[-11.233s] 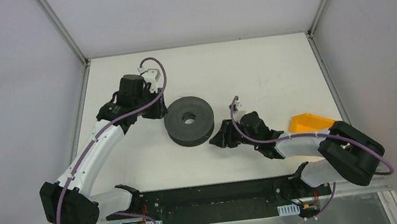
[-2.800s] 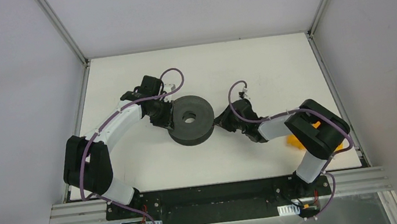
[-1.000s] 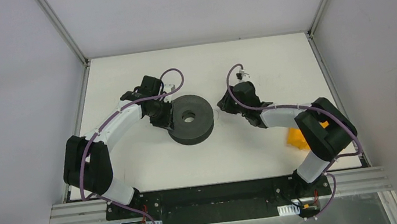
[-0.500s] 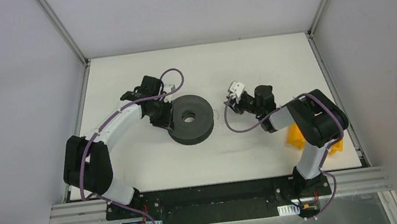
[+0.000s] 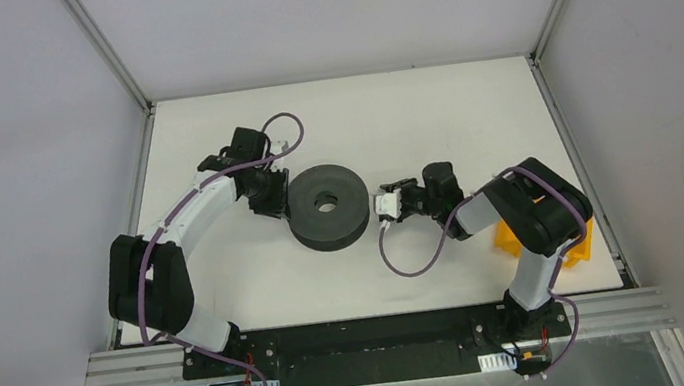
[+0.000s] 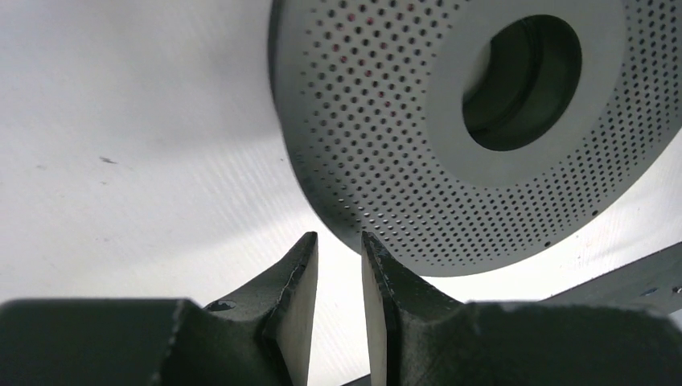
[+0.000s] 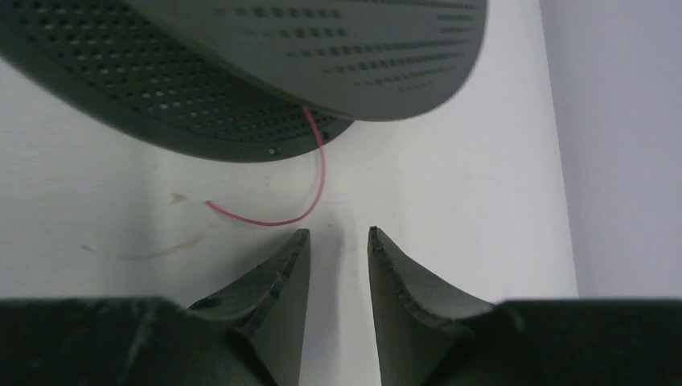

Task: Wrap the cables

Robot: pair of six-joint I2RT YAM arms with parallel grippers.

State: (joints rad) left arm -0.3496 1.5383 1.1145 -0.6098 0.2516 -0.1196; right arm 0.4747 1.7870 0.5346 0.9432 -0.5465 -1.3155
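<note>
Newly: right claw [image 7: 338, 233] swung round, low, facing spool [image 7: 241, 48]; jaws slightly narrower, part-open, empty. Cable [image 7: 310, 205] tail hangs from spool, loops on counter [image 7: 450, 177] just ahead-left of tips. Left claw [image 6: 338, 237] narrow-gapped, empty. Judgement: loose tail awaits regrasp.

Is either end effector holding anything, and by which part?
Nothing: left end effector and right end effector are empty; the cable lies free.

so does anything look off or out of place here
Yes: a loose end of the thin red cable hangs out from the spool and curls on the table, unwound, just ahead of the right gripper, whose jaws stand apart and hold nothing.
</note>
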